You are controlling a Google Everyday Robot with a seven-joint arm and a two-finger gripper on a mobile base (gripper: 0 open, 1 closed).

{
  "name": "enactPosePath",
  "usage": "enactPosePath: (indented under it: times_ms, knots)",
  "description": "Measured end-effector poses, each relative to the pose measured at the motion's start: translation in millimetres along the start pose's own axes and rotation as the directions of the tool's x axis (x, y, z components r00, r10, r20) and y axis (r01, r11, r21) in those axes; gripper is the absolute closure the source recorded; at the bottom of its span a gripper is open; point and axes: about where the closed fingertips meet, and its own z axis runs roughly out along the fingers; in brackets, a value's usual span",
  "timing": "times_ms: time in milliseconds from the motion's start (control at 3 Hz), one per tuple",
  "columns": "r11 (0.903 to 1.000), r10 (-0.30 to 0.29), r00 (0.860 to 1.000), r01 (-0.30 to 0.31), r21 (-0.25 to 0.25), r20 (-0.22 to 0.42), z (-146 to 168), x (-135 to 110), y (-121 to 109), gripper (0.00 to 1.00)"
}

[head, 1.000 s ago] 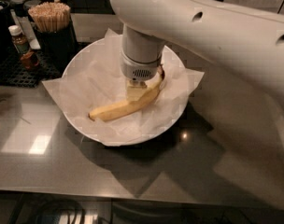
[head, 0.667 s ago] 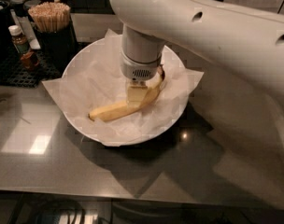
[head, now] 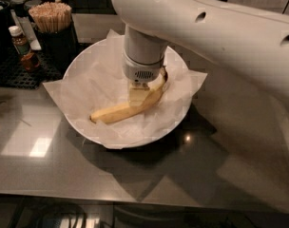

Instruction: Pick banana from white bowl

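Observation:
The banana [head: 113,112] is long, curved and yellow, with a dark stem tip at its upper right end. It lies across the middle of the white bowl [head: 82,61], which is lined with crinkled white paper whose corners hang over the rim. My gripper [head: 139,95] reaches straight down from the thick white arm into the bowl. It sits right at the banana's upper half, and a pale yellow pad shows against the fruit. The arm hides the part of the banana under the wrist.
A dark cup of wooden sticks [head: 50,15] and a small brown bottle [head: 21,42] stand on a black mat [head: 11,70] at the back left. The bowl rests on a glossy grey counter [head: 135,184] whose front edge runs along the bottom.

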Motion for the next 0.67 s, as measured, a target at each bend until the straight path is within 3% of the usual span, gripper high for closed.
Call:
enactPosePath:
  times_ms: [667]
  knots:
    - [0.9999,0.001,1.0,-0.001,-0.017,-0.011,-1.8,0.6,-0.2,0.48]
